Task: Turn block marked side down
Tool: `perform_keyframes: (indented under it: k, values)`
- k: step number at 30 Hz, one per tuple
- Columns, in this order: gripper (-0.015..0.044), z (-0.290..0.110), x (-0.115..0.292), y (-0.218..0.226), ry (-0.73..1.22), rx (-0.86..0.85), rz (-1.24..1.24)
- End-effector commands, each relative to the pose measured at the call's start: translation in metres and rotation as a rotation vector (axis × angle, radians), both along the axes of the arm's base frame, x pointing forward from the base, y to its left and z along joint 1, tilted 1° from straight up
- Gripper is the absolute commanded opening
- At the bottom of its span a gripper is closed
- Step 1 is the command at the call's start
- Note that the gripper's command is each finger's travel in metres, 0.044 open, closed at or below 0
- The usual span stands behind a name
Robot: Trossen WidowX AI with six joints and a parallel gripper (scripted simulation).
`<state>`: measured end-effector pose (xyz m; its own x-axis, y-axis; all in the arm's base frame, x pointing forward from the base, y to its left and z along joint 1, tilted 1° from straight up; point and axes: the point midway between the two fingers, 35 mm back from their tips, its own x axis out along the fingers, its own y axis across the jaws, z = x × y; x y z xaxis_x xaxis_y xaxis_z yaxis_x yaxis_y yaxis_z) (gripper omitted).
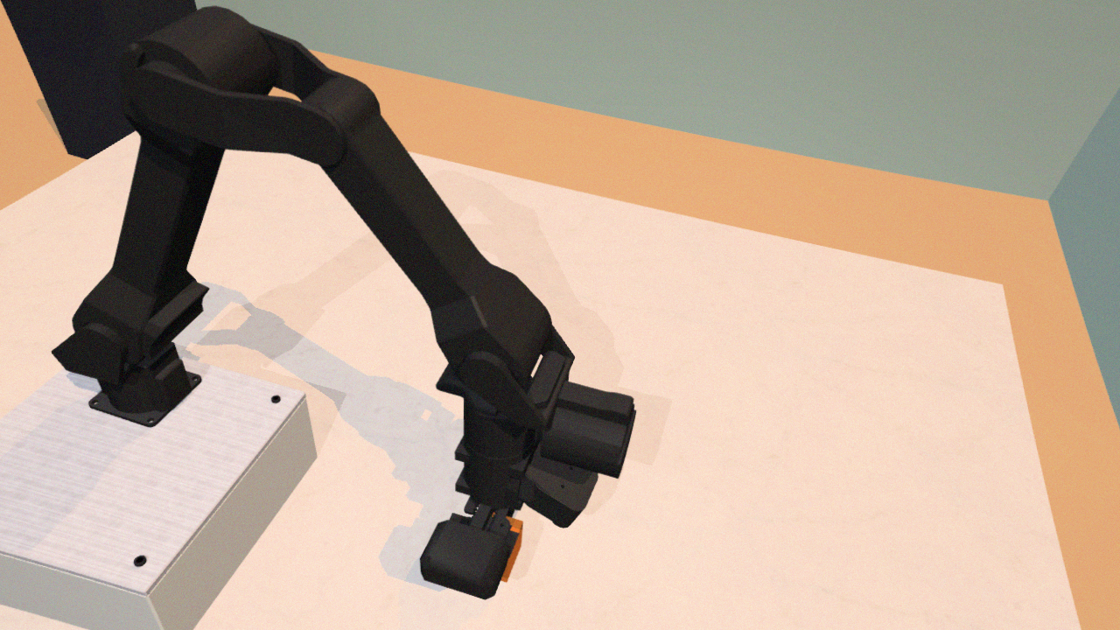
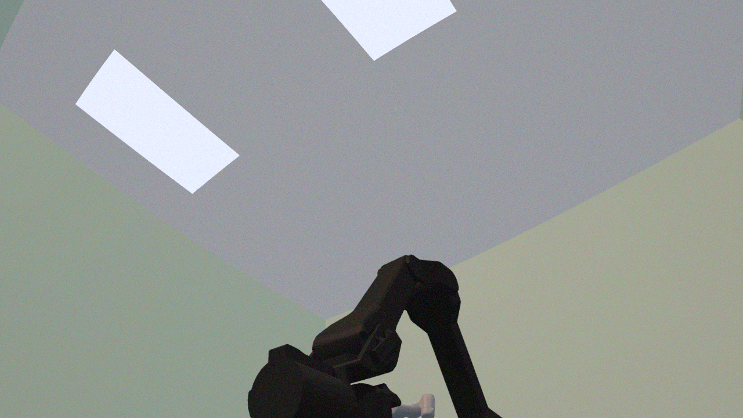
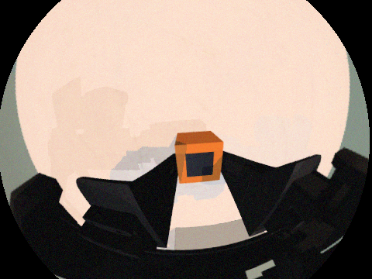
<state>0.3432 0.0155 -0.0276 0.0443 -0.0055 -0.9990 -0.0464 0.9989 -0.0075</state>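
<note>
While the jaws grip the orange block [image 3: 198, 160] at lower centre, its dark marked face [image 3: 200, 164] meets the wrist camera. Grasp done; inversion and release onto the desk [image 1: 783, 407] remain outstanding.
</note>
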Motion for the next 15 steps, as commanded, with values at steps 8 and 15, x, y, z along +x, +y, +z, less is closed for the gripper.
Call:
perform_keyframes:
  k: [8,15]
  values:
    - [0.0,0.029,-0.002,0.0,0.003,0.004,-0.004]
    - [0.0,0.026,-0.002,0.0,-0.037,0.005,-0.004]
